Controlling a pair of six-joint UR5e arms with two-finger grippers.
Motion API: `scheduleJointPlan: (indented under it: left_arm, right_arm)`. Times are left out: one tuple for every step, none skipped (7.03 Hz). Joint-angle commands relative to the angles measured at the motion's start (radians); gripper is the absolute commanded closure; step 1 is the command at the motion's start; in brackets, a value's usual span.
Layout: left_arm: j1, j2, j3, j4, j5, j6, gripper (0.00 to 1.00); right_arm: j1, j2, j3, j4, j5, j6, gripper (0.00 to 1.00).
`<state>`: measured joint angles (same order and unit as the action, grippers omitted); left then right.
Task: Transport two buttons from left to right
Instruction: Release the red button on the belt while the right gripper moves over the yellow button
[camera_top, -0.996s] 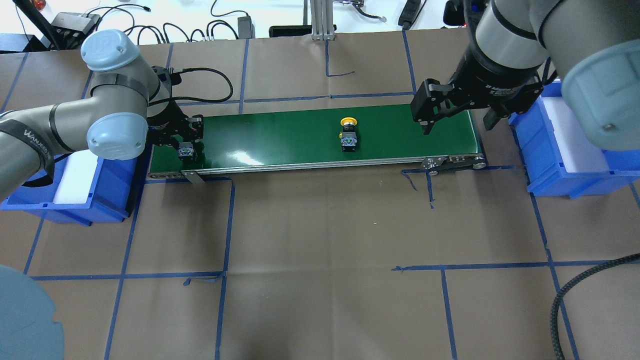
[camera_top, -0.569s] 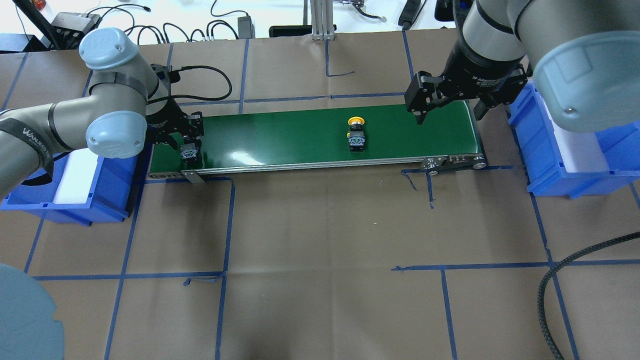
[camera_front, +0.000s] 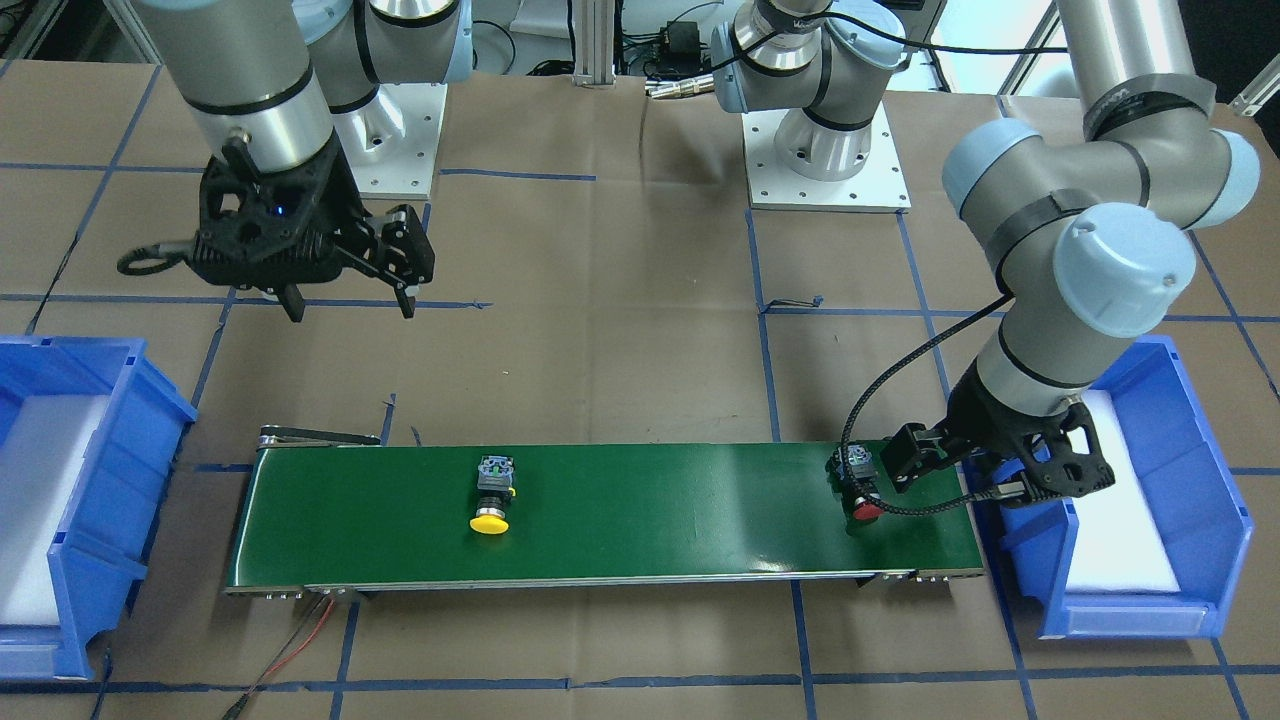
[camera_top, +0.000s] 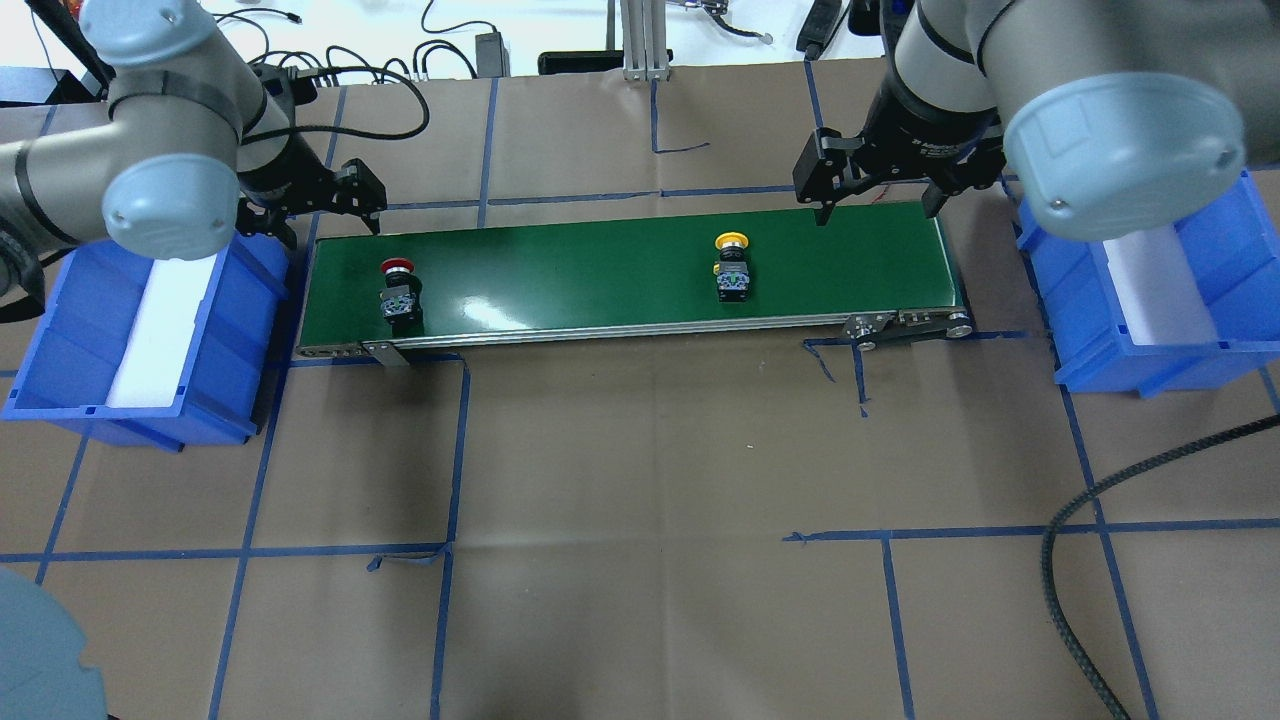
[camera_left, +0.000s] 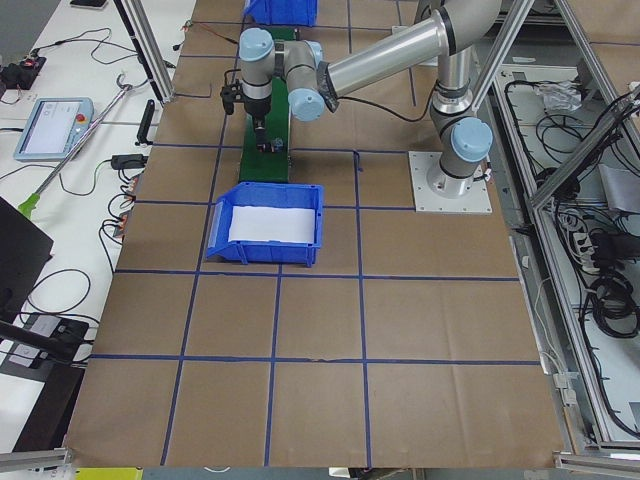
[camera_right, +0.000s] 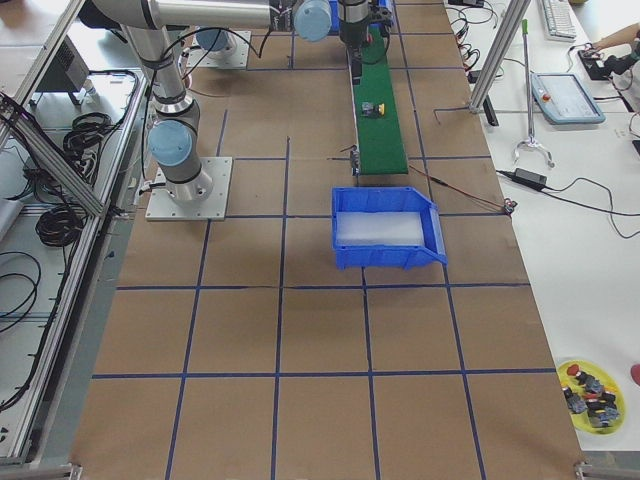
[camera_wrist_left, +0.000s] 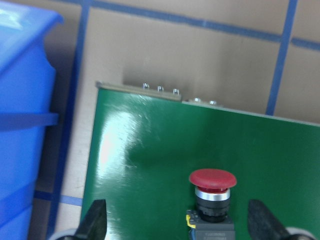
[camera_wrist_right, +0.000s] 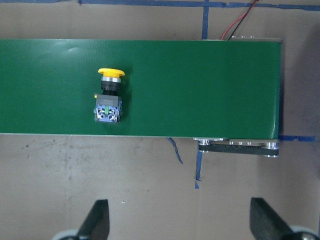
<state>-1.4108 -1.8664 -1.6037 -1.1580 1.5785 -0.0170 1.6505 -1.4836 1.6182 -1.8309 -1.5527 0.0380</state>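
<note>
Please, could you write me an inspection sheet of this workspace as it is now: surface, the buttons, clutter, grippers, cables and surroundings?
Surface: brown paper with a blue tape grid; green conveyor belt across it, with left bin and right bin at its ends.
Job's things: red button lies on the belt's left end; yellow button lies right of the belt's middle. Neither is in a bin.
Clutter: nothing seen.
Grippers: left gripper open, holds nothing, by the belt's left end; right gripper open, holds nothing, raised near the belt's right end.
Cables: black braided cable in the air at front right; red and black wires at the belt's end.
Surroundings: yellow dish with small parts on the side bench.
</note>
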Motion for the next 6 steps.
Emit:
scheduleJointPlan:
  left_arm:
    - [-0.048, 0.01, 0.193, -0.254, -0.003, 0.0, 0.0]
    - [-0.1, 0.016, 0.256, -0.311, -0.002, 0.0, 0.0]
    - [-0.147, 0.022, 0.284, -0.331, -0.003, 0.0, 0.0]
    - [-0.164, 0.051, 0.266, -0.348, -0.003, 0.002, 0.0]
    - [-0.163, 0.088, 0.255, -0.386, 0.0, 0.037, 0.0]
    - [-0.156, 0.108, 0.248, -0.423, 0.001, 0.076, 0.0]
  right_arm:
    - [-0.038, 0.107, -0.003, -0.129, 0.002, -0.003, 0.0]
    - [-0.063, 0.136, -0.001, -0.161, 0.006, -0.003, 0.0]
    - [-0.069, 0.172, 0.003, -0.209, 0.011, -0.003, 0.0]
    - [-0.067, 0.21, 0.003, -0.223, 0.013, 0.002, 0.0]
    - [-0.067, 0.227, 0.002, -0.267, 0.016, 0.003, 0.0]
    - [-0.066, 0.239, 0.011, -0.33, 0.017, 0.017, 0.0]
